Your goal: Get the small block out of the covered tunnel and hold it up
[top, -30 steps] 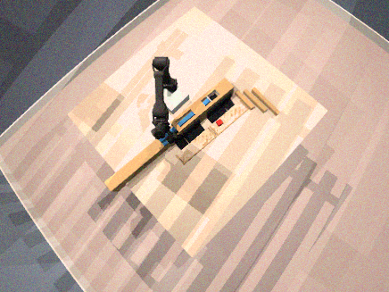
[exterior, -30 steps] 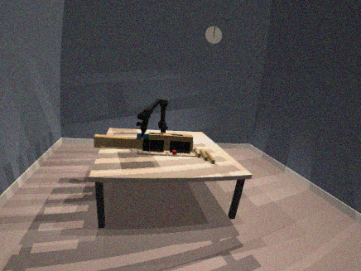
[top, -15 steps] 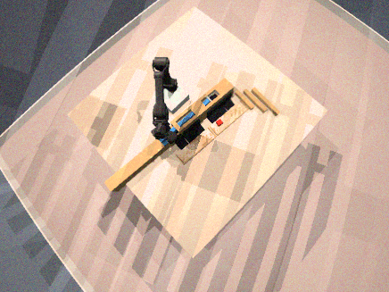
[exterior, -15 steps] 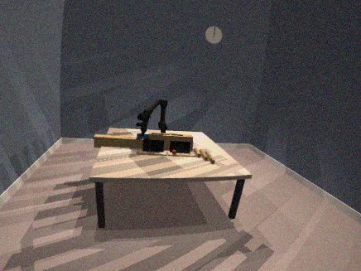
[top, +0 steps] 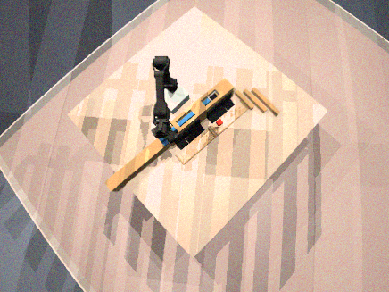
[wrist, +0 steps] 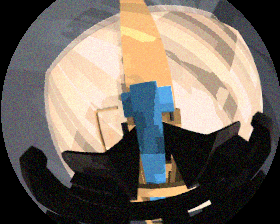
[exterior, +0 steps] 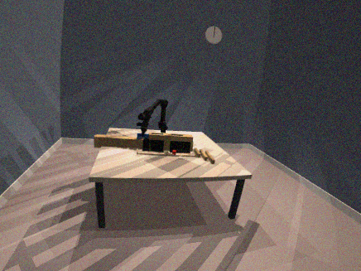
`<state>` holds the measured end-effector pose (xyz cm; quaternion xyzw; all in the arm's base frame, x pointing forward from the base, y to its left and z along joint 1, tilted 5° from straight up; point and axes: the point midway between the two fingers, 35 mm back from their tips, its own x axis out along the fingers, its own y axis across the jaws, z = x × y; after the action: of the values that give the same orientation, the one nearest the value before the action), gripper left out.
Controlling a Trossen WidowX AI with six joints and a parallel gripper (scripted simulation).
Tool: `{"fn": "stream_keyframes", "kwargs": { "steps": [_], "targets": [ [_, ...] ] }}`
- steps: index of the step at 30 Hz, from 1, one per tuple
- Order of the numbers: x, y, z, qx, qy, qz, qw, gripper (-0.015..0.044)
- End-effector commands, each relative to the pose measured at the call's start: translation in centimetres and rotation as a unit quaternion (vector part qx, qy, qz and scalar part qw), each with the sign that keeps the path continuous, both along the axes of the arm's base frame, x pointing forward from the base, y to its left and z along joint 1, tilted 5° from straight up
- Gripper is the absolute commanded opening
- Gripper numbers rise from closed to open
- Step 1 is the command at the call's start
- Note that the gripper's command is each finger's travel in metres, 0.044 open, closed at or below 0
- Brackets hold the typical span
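The wooden tunnel (top: 227, 86) (exterior: 166, 142) stands on the table, with dark openings along its front and slots in its roof. Blue parts of the cage (top: 185, 118) show through the slots. The blue handle (top: 164, 141) (exterior: 142, 136) (wrist: 150, 107) sticks out of the tunnel's left end and has a wider crosspiece. My gripper (top: 168, 137) (exterior: 144, 133) (wrist: 149, 127) is over that end, shut on the blue handle, one finger on each side. I cannot make out the small block inside the tunnel.
A long wooden beam (top: 138, 164) (exterior: 116, 141) (wrist: 142, 55) runs left in line with the tunnel, past the table edge. A small red object (top: 219, 122) (exterior: 174, 152) lies before the tunnel. Three loose rods (top: 265, 101) (exterior: 210, 157) lie beyond its right end. A pale box (top: 176, 97) is behind it.
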<state>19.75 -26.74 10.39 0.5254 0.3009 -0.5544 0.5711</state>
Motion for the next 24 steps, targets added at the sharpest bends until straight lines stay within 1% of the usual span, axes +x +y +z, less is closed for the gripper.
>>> {"fn": "stream_keyframes", "kwargs": {
  "steps": [1,12,16,17,24],
  "targets": [
    [0.8,2.1,-0.5,0.014,-0.005,0.012,1.000,0.0000],
    [1.4,5.5,-1.1,0.016,-0.006,0.014,1.000,0.0000],
    [1.4,5.9,-1.2,0.017,-0.006,0.014,1.000,0.0000],
    [0.5,2.8,0.1,-0.025,-0.004,-0.019,1.000,0.0026],
    [0.5,2.8,0.3,-0.023,-0.004,-0.017,1.000,0.0210]
  ]
}}
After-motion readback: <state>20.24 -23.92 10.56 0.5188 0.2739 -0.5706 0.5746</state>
